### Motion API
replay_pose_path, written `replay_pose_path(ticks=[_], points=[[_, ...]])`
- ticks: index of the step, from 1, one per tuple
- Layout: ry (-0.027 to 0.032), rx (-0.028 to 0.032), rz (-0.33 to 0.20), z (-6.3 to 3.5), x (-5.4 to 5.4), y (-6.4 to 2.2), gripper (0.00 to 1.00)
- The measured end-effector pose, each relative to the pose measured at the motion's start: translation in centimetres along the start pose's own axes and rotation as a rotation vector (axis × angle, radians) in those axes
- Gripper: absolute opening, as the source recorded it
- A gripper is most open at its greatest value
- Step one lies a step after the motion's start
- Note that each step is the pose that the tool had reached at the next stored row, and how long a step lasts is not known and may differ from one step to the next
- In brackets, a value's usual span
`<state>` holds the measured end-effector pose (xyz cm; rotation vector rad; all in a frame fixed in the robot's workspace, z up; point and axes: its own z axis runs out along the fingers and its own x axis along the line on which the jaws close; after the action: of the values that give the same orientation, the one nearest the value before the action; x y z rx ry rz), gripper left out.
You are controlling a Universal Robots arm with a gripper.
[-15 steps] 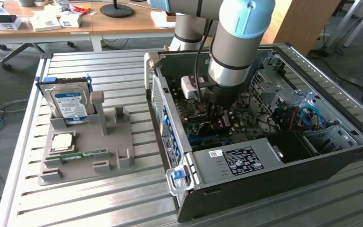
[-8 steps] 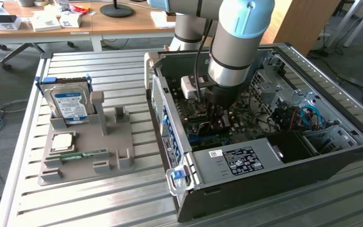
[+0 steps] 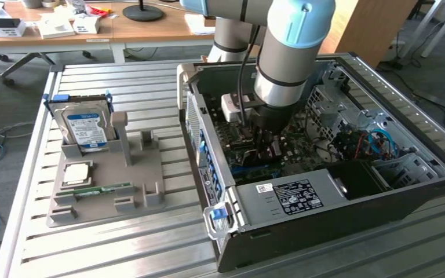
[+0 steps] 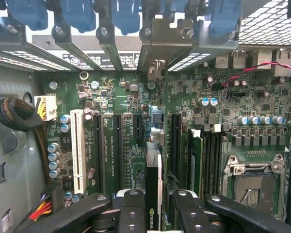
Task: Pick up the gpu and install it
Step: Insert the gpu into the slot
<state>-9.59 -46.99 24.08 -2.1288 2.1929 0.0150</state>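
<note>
Black two-finger gripper (image 4: pixel 153 213) clamping thin black-faced GPU card (image 4: pixel 153 184) edge-on, hovering directly above green motherboard (image 4: pixel 136 107) slots inside open computer case (image 3: pixel 408 197).

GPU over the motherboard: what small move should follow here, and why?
Probably a short, straight push down. The gripper holds the gpu edge-on above the motherboard, its bracket end reaching toward the rear slot covers, seemingly lined up with a slot but not yet seated.

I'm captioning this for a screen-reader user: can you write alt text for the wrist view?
The pincer grips the gpu edge-on above a green motherboard, lined up among its black expansion slots. A white slot, an empty CPU socket and blue bracket latches surround it.
</note>
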Motion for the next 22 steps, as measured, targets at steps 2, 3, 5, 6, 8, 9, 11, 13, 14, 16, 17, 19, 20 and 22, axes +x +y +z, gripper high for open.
replay_pose_path(ticks=[2,3,5,6,8,9,11,13,14,16,17,19,20,22], points=[[-0.0003,0.0002,0.000,0.02,0.00,0.01,0.26],[-0.0002,0.0001,0.000,0.02,-0.01,0.01,0.26],[-0.0002,0.0000,0.000,0.04,-0.02,0.02,0.26],[-0.0001,0.0001,0.000,0.06,-0.03,0.02,0.26],[0.0000,0.0001,0.000,0.10,-0.09,0.03,0.26],[0.0002,0.0001,0.000,0.11,-0.11,0.04,0.26],[0.0007,0.0001,0.000,0.12,-0.11,0.06,0.26],[0.0006,0.0003,0.000,0.16,-0.12,0.09,0.26],[0.0007,0.0004,0.000,0.17,-0.12,0.12,0.26],[0.0007,0.0005,0.000,0.19,-0.11,0.17,0.26],[0.0008,0.0007,0.000,0.21,-0.11,0.20,0.26],[0.0006,0.0008,0.000,0.23,-0.11,0.26,0.26],[0.0006,0.0008,0.000,0.23,-0.11,0.27,0.26],[0.0007,0.0008,0.000,0.22,-0.11,0.27,0.26]])
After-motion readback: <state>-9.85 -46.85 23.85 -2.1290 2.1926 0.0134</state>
